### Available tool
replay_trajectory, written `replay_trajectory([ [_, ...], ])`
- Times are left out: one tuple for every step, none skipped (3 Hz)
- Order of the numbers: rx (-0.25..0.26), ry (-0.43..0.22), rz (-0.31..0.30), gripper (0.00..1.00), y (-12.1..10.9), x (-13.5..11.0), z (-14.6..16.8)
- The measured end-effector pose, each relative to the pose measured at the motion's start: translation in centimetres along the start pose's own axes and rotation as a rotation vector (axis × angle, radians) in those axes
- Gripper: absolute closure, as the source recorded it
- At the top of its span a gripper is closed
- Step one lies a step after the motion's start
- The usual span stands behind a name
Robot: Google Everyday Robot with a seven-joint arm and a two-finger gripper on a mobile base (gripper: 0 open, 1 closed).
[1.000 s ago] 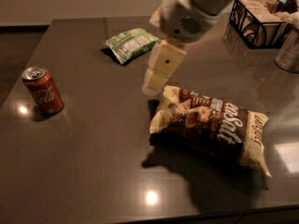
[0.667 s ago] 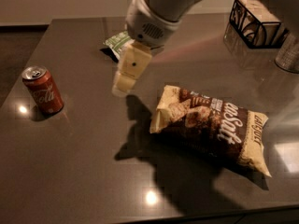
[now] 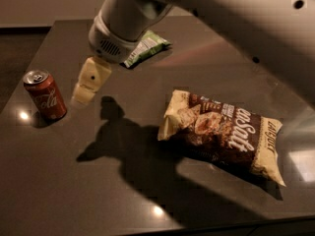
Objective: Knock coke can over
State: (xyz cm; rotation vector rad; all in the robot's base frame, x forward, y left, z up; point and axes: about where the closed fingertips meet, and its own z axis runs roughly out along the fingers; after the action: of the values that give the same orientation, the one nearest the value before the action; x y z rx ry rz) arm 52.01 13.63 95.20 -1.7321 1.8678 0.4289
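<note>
The coke can (image 3: 45, 95) is small and red with white script and a silver top. It stands upright near the left edge of the dark table (image 3: 123, 200). My gripper (image 3: 81, 97) is cream-coloured and hangs from the big white arm (image 3: 129, 21). It points down just to the right of the can, at about the can's height, with a small gap between them. It holds nothing that I can see.
A brown chip bag (image 3: 224, 134) lies flat to the right of centre. A green bag (image 3: 146, 47) lies at the back, partly behind the arm. The arm's shadow falls across the table's middle. The table's left edge is close to the can.
The arm and gripper have swung left across the table, from beside the brown bag to right next to the can. The can stands as before.
</note>
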Motion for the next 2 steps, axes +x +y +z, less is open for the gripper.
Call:
replay_trajectory([
  [0.011,-0.067,0.023,0.00,0.7,-2.6,2.8],
  [0.027,-0.107,0.020,0.00,1.1,-4.9,5.4],
])
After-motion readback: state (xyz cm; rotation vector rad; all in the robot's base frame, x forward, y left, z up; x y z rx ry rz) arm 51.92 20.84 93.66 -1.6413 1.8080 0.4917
